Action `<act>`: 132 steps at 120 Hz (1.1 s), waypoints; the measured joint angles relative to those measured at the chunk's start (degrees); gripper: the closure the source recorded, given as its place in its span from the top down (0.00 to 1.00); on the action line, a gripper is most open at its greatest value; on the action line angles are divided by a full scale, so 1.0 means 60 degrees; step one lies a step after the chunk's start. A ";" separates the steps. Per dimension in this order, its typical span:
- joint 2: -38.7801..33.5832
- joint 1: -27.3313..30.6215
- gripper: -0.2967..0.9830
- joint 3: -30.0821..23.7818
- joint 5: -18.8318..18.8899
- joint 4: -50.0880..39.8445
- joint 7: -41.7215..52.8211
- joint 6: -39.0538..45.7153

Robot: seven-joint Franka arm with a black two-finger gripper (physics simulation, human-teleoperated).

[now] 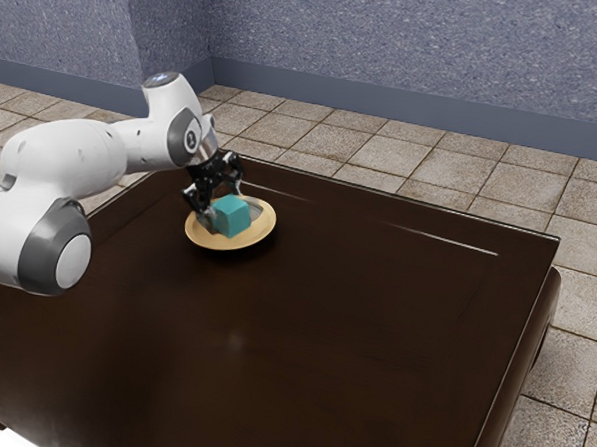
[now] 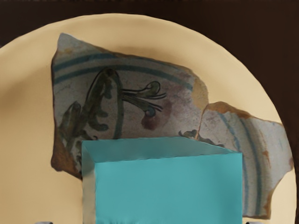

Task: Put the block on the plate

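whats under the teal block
Below the teal block is the yellowish plate, with painted shard shapes on its face showing past the block's edges. The part directly beneath is covered, so whether the shapes continue there can't be seen.

From the side of the arm (image 1: 72, 157), well back, the exterior camera looked down at a slant across the dark table (image 1: 324, 315) toward the tiled floor (image 1: 422, 165) and wall (image 1: 388, 48). The wrist camera faced downward, close over the plate (image 1: 267, 225). Both views took in plate, teal block (image 2: 168, 191) and some tabletop.
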 joint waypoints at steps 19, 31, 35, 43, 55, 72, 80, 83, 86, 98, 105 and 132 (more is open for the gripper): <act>-0.0116 -0.0006 0.71 -0.0019 -0.0009 -0.0047 0.0085 0.0205; -0.0555 -0.0013 0.73 -0.0011 -0.0003 -0.0256 0.0130 0.0234; -0.0798 -0.0032 0.74 -0.0012 0.0002 -0.0450 0.0145 0.0218; -0.1425 -0.0128 0.75 -0.0012 0.0009 -0.1006 0.0267 0.0171; -0.2665 -0.0364 0.75 -0.0048 0.0021 -0.2051 0.0652 -0.0173; -0.4013 -0.0765 0.76 -0.0083 0.0048 -0.2924 0.1944 -0.1586; -0.4517 -0.1028 0.76 -0.0077 0.0160 -0.3039 0.2667 -0.2521; -0.4704 -0.1169 0.76 -0.0075 0.0254 -0.3048 0.2927 -0.2873; -0.4895 -0.1333 0.76 -0.0074 0.0381 -0.3035 0.3176 -0.3210; -0.5366 -0.1988 0.77 -0.0077 0.0947 -0.2649 0.4071 -0.4421; -0.5668 -0.2303 0.77 -0.0084 0.1275 -0.2454 0.4522 -0.5000; -0.6313 -0.2610 0.77 -0.0385 0.2011 -0.2708 0.6013 -0.6245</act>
